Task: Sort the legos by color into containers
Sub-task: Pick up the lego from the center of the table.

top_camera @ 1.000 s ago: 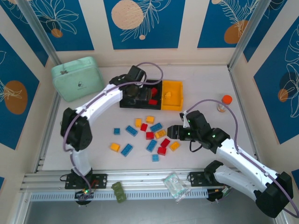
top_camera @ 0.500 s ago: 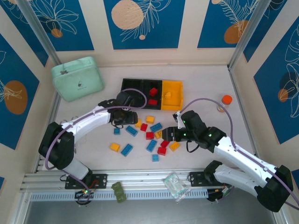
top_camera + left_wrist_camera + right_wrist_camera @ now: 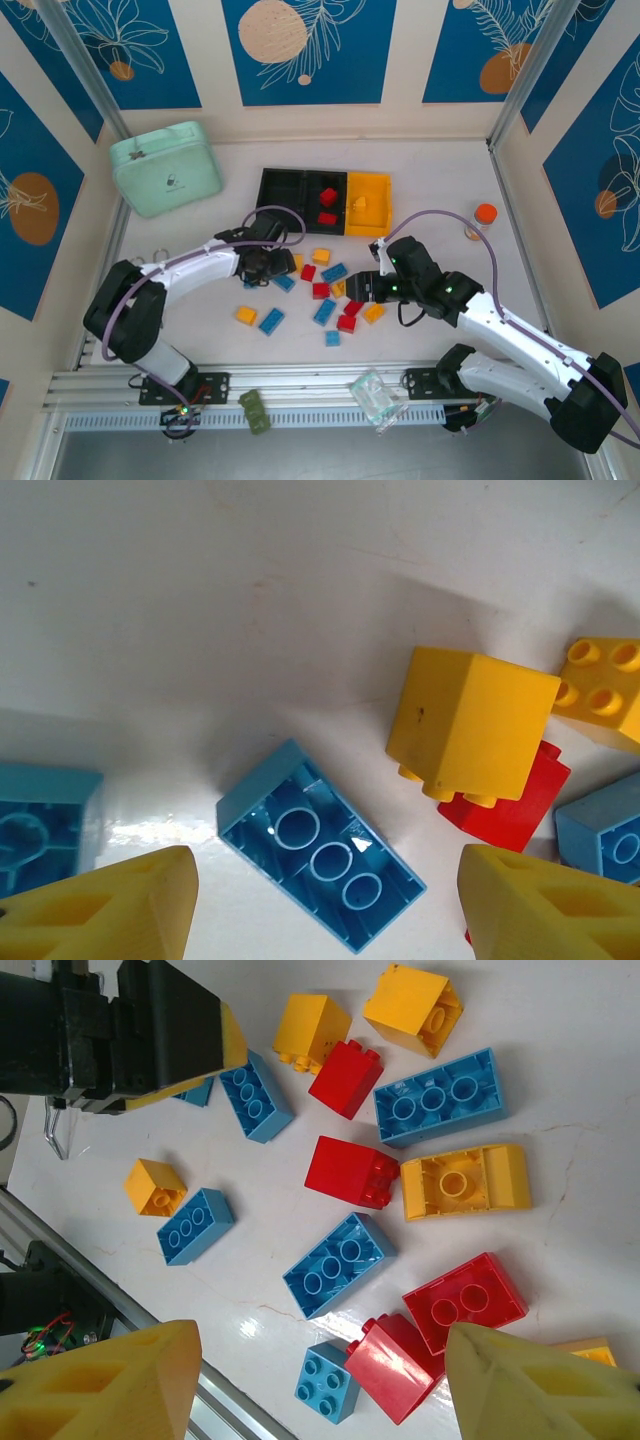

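While my left claw [image 3: 325,910] hangs open over an upturned blue lego [image 3: 318,872], my right claw [image 3: 320,1385] spreads wide above scattered legos [image 3: 340,1265].

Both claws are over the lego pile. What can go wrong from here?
Left claw is over a blue brick lying hollow side up and skewed to it: closing may spin it out. Right claw hangs over a red brick beside a small blue brick: it may pinch both colours.
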Robot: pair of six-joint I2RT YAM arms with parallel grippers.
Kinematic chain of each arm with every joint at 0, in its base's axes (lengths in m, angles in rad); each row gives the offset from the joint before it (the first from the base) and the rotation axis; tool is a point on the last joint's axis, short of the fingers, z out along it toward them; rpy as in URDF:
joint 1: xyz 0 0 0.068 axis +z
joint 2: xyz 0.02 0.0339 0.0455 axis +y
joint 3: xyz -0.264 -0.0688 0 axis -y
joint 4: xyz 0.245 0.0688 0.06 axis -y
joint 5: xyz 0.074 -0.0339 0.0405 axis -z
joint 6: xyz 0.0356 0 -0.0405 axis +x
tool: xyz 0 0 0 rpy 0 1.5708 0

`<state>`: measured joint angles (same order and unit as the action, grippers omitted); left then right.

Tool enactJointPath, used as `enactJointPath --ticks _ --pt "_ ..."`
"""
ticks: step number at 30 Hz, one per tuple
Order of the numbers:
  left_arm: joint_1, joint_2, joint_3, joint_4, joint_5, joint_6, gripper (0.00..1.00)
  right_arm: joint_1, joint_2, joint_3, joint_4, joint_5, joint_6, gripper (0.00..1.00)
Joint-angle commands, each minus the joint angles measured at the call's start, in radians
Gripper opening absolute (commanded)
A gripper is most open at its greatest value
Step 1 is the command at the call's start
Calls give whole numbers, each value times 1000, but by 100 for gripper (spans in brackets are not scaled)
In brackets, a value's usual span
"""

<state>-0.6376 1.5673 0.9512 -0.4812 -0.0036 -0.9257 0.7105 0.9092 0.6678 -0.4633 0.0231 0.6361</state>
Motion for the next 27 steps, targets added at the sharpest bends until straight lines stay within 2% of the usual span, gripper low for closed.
enactJointPath --ticks 1,6,11,14,27 --pt "-20 40 -3 35 27 -35 69 6 0 -6 9 11 0 66" --pt "-31 81 4 27 26 -41 68 6 -6 -19 10 15 10 66" --pt "-44 111 -1 26 23 -39 60 6 -21 -31 9 26 16 66" --pt "-46 118 -2 24 20 -31 50 5 -24 -36 8 28 20 66" --pt "-48 60 13 -42 -14 54 21 6 -30 -49 31 13 27 65"
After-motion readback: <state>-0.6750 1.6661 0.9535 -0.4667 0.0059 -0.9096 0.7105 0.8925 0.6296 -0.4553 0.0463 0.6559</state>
